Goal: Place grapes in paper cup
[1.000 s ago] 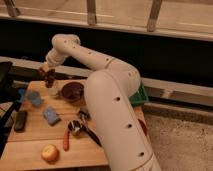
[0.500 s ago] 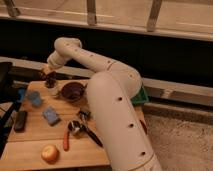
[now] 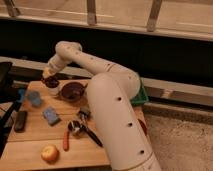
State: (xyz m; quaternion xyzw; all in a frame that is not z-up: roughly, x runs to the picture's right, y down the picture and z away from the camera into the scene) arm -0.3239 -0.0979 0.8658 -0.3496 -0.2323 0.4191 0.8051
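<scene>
1. My tool sits at the far left of the table, and dark grapes sit under its tip; it has let go of the bunch.
2. The paper cup stands right beneath, beside the purple bowl.
3. I judge the carry done and the release too: grapes are at the rim, no longer held.
4. The apple lies near the front edge, well apart.

Tool has let go of grapes just above paper cup.
</scene>
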